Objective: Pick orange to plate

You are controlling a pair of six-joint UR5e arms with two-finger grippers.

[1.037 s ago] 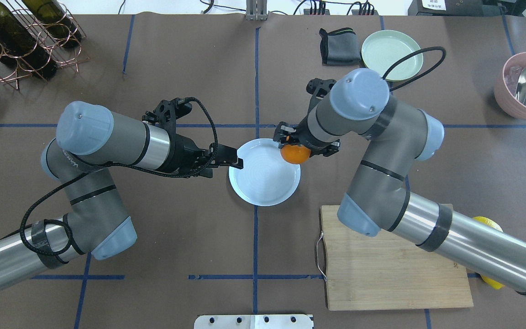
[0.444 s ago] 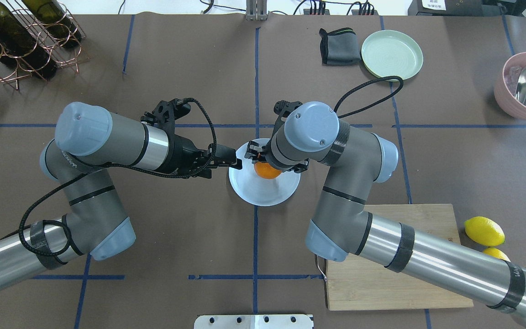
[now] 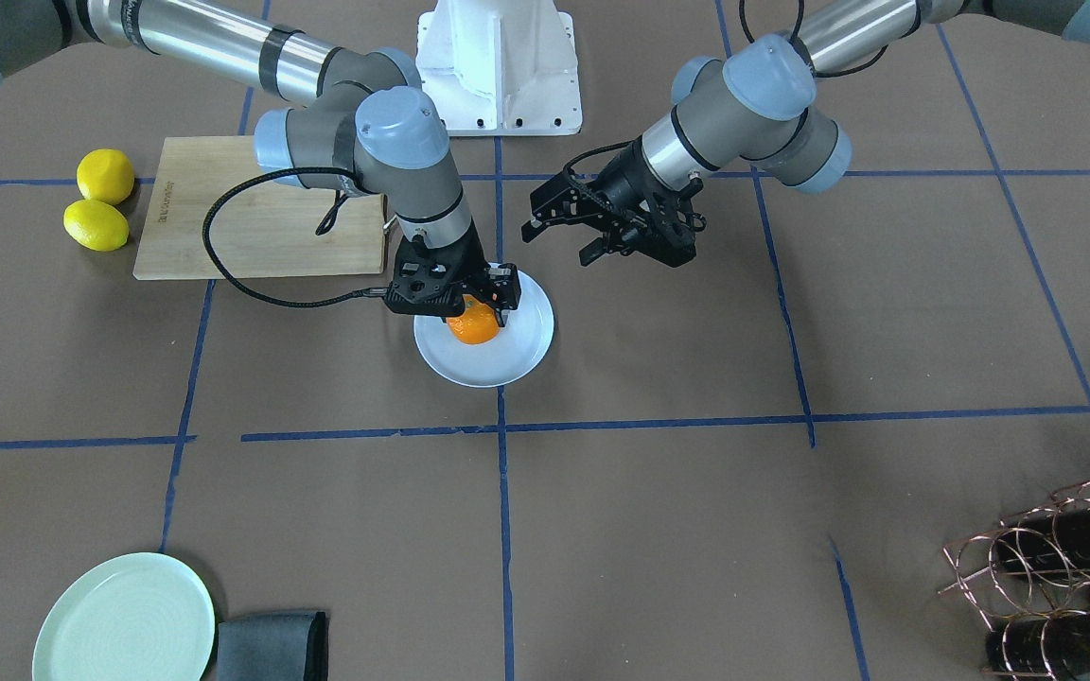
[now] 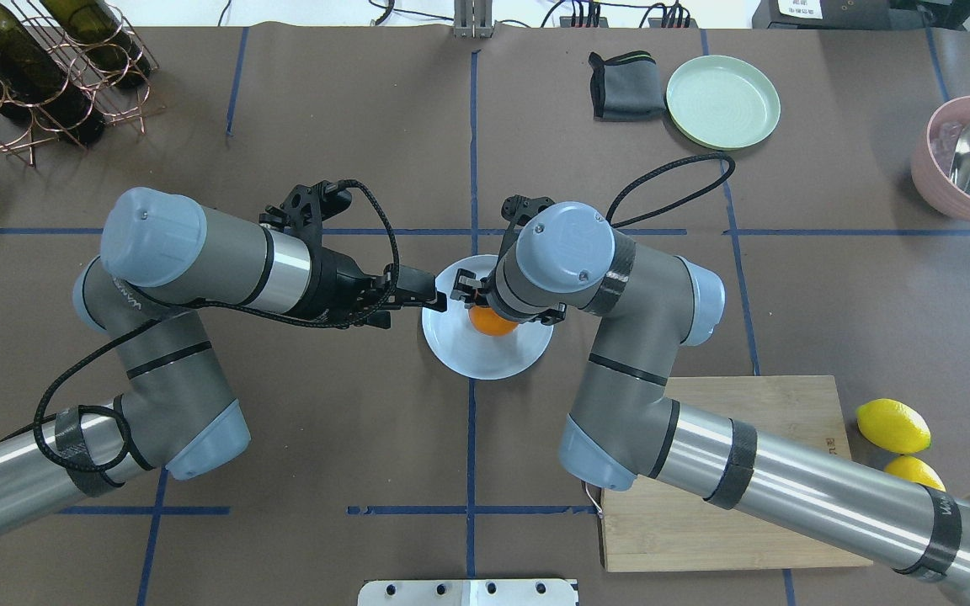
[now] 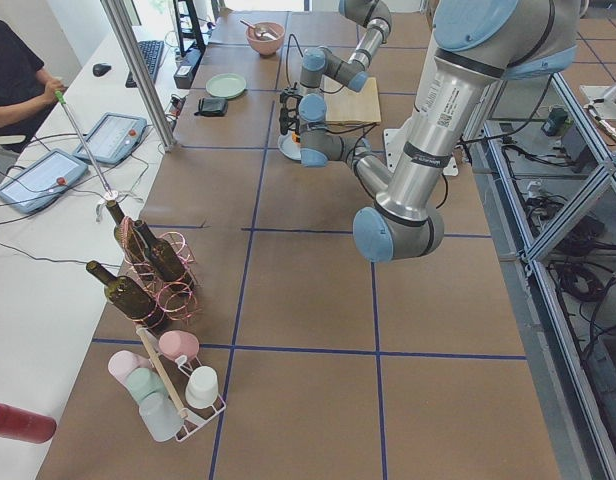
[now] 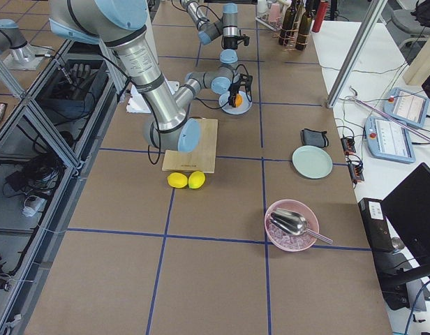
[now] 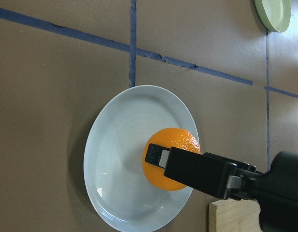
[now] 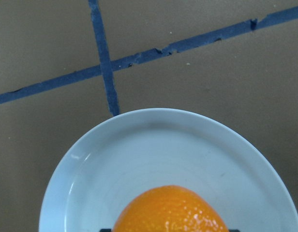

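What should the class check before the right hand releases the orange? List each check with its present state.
1. Orange lies within the plate rim: ok.
2. Orange rests on the plate surface: cannot tell.
3. Right hand is around the orange: ok.
4. Left hand is open and apart from the orange: ok.
5. Plate holds nothing else: ok.

Overhead camera behind the robot (image 3: pixel 498 66) looking forward and down, front camera opposite facing back steeply, 2 side cameras far off at either end of the table (image 6: pixel 215 279), 2 wrist cameras close on the plate (image 8: pixel 163 150), shared by all 6.
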